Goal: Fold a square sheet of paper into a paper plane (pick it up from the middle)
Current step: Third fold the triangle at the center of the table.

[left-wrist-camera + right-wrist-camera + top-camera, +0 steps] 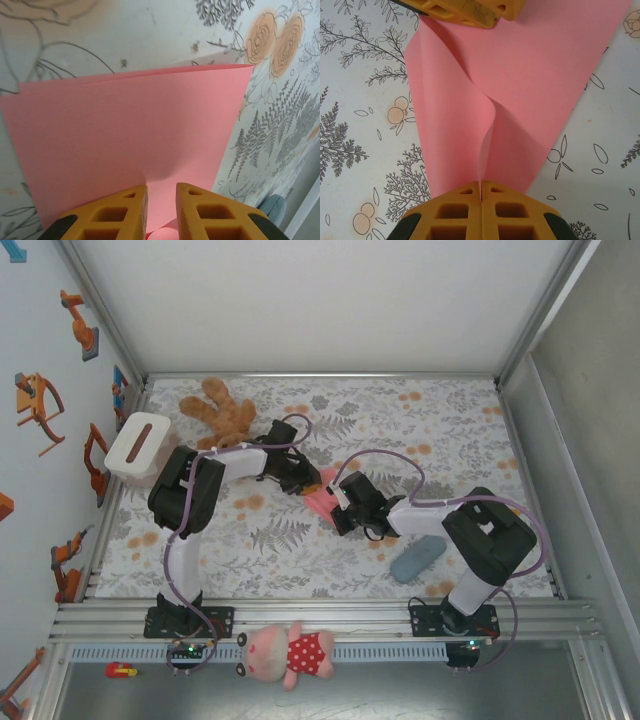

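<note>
The square sheet of paper (320, 498), salmon pink and folded over, lies mid-table between both grippers. In the left wrist view the sheet (130, 135) spreads ahead with its doubled edge at the far side. My left gripper (161, 192) straddles the sheet's near edge, fingers a small gap apart, and the paper bulges up between them unpinched. My right gripper (481, 186) is shut on a raised ridge of the sheet (520, 85), which stands up in a crease. The left gripper's fingers (465, 10) sit at the sheet's opposite end. From above, the left gripper (308, 483) and right gripper (338, 510) face each other closely.
A brown teddy bear (222, 412) lies at the back left, with a white box (138, 445) by the left wall. A grey-blue pouch (417, 558) lies beside the right arm. A pink plush toy (290, 653) rests on the front rail.
</note>
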Motion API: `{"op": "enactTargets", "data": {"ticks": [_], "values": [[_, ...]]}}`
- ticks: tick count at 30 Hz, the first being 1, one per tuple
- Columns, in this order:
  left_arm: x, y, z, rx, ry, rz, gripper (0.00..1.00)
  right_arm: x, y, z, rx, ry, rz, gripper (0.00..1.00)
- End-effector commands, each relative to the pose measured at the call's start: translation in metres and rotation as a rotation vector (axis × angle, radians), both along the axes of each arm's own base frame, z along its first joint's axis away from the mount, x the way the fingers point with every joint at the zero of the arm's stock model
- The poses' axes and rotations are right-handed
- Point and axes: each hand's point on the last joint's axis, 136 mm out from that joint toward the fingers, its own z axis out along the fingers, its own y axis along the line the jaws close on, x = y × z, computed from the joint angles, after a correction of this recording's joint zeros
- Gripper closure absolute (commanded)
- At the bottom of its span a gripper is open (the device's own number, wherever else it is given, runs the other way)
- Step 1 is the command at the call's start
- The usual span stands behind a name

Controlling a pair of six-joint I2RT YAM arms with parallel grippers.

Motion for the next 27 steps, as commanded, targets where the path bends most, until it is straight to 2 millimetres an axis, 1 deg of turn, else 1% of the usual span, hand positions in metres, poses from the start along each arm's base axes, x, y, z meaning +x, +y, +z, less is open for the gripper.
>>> {"op": "enactTargets", "data": {"ticks": [1, 8, 12, 14, 16, 19, 21, 23, 27], "values": [[0.006, 0.007, -0.006, 0.044, -0.005, -0.002, 0.8, 0.006, 0.003, 0.004, 0.01, 0.003, -0.017, 1.0], [0.004, 0.008, -0.014, 0.052, 0.014, -0.007, 0.84, 0.008, 0.004, 0.007, 0.014, -0.005, -0.022, 1.0], [0.001, 0.008, -0.011, 0.051, 0.014, -0.014, 0.85, 0.01, 0.003, 0.011, 0.019, -0.015, -0.032, 1.0], [0.001, 0.006, -0.001, 0.032, 0.002, -0.019, 0.84, 0.011, 0.002, 0.014, 0.023, -0.022, -0.038, 1.0], [0.002, 0.004, 0.013, 0.01, -0.026, -0.023, 0.82, 0.012, 0.001, 0.018, 0.026, -0.028, -0.04, 1.0], [0.007, 0.003, 0.034, -0.017, -0.08, -0.019, 0.77, 0.01, 0.001, 0.024, 0.035, -0.033, -0.035, 1.0], [0.011, 0.005, 0.042, -0.019, -0.103, -0.009, 0.74, 0.01, 0.001, 0.027, 0.04, -0.037, -0.029, 1.0], [0.013, 0.008, 0.041, -0.012, -0.108, 0.0, 0.74, 0.01, 0.001, 0.031, 0.048, -0.041, -0.025, 1.0], [0.015, 0.011, 0.029, 0.005, -0.084, 0.009, 0.73, 0.009, 0.002, 0.032, 0.047, -0.043, -0.013, 1.0]]}}
